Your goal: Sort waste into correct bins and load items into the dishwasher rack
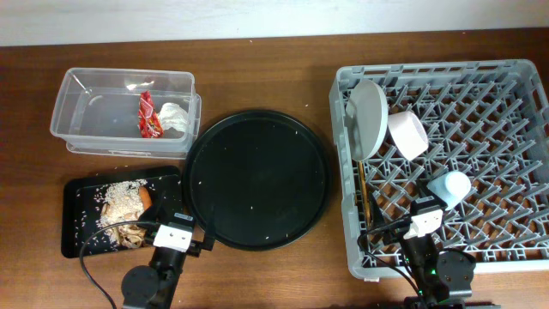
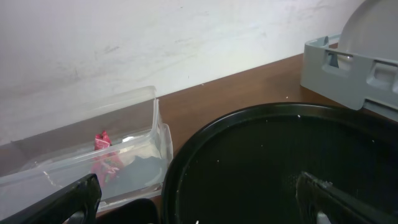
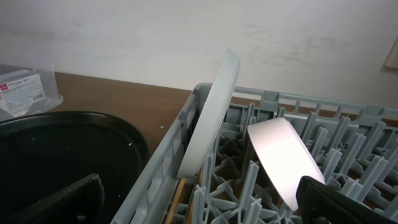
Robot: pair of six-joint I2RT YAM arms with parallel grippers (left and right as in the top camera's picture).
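Note:
The clear tub (image 1: 81, 129) at back left holds the red wrapper (image 1: 149, 116) and white tissue (image 1: 176, 118). The flat black tray (image 1: 75, 232) holds rice (image 1: 120, 196), the orange piece (image 1: 146, 197) and beige scraps (image 1: 130, 232). The grey rack (image 1: 480, 94) holds the white plate (image 1: 369, 116) on edge, the pale bowl (image 1: 407, 135), the light-blue cup (image 1: 451, 186) and the chopsticks (image 1: 364, 193). My left gripper (image 1: 174, 230) is open and empty (image 2: 199, 208) at the front edge. My right gripper (image 1: 425, 221) is open and empty (image 3: 199, 205) over the rack's front.
The large round black tray (image 1: 257, 178) lies between the bins and the rack, with a few rice specks on it. It fills the lower right of the left wrist view (image 2: 261, 162). A white wall runs behind the table.

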